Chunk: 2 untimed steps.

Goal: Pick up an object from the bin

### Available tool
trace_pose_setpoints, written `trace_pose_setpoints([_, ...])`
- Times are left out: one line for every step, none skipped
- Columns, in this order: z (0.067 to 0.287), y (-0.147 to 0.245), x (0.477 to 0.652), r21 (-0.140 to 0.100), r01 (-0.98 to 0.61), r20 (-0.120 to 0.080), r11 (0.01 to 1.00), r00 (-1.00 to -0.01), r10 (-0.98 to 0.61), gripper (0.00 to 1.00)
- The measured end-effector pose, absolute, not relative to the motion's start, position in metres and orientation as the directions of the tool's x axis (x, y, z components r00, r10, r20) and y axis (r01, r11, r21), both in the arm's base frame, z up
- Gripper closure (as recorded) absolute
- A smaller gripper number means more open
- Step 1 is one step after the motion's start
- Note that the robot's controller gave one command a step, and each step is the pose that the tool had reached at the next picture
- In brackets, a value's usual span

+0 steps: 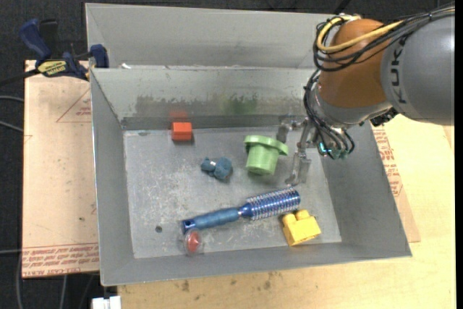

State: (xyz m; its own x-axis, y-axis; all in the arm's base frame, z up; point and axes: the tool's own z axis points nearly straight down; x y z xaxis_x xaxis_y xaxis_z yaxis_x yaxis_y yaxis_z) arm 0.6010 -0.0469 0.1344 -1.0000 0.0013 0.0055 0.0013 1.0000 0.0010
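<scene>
My gripper (293, 159) hangs low over the right middle of the bin, its metal fingers (299, 168) apart with nothing between them. Just to its left lies a light green cup (259, 155) on its side, close to the fingers but apart from them. Below the gripper a blue hairbrush (242, 212) lies slantwise, its bristled head right under the fingertips. A yellow block (300, 226) sits beside the brush head, toward the bin's front right.
A small blue-grey lump (217, 168) lies left of the cup. An orange-red block (181, 130) rests by the back wall at the left. A small red round thing (192, 243) sits at the brush handle's end. The arm's orange cover looms over the bin's right side.
</scene>
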Motion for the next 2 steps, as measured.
trace_pose_setpoints([0.0663, -0.0029, 0.6089, 0.003, 0.031, 0.001, 1.000, -1.000, 0.031, 0.00])
trace_pose_setpoints([0.0727, -0.0060, 0.6117, 0.001, 0.033, -0.008, 0.999, -0.999, 0.033, 1.00])
